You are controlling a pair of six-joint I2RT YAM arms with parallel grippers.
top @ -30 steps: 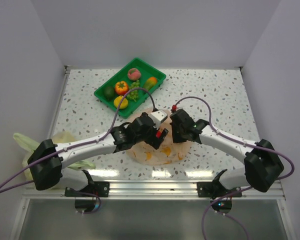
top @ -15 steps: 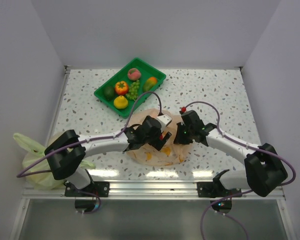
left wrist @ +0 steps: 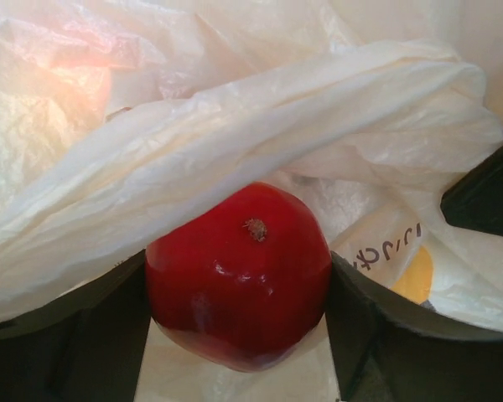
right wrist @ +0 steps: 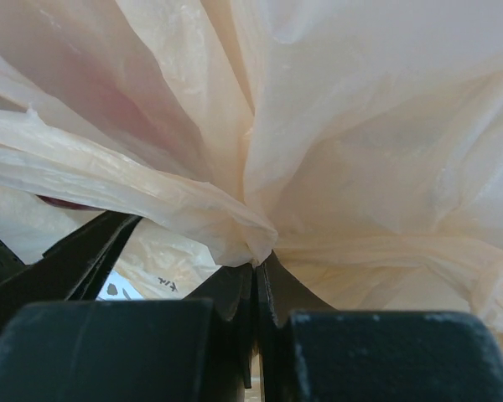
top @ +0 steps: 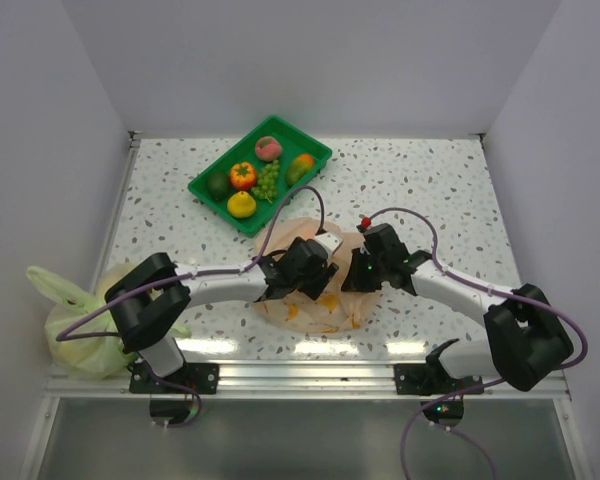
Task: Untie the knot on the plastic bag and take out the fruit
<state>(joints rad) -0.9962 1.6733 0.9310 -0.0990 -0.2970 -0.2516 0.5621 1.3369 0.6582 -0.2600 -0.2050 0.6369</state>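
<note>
Extraction: left tool grasps red fruit; right tool pinches plastic bag. Next, lift fruit clear.

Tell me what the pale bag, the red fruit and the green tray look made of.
Pale orange translucent bag: thin plastic film, crinkled, light shining through. Glossy red round fruit: probably hard moulded plastic, with sharp highlights and a tiny stem scar. Green rectangular tray: likely rigid plastic, uniform colour.

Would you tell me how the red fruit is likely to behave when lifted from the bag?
The red fruit looks glossy and round, so it is probably slippery and apt to roll. The plastic bag draped over it may snag.
</note>
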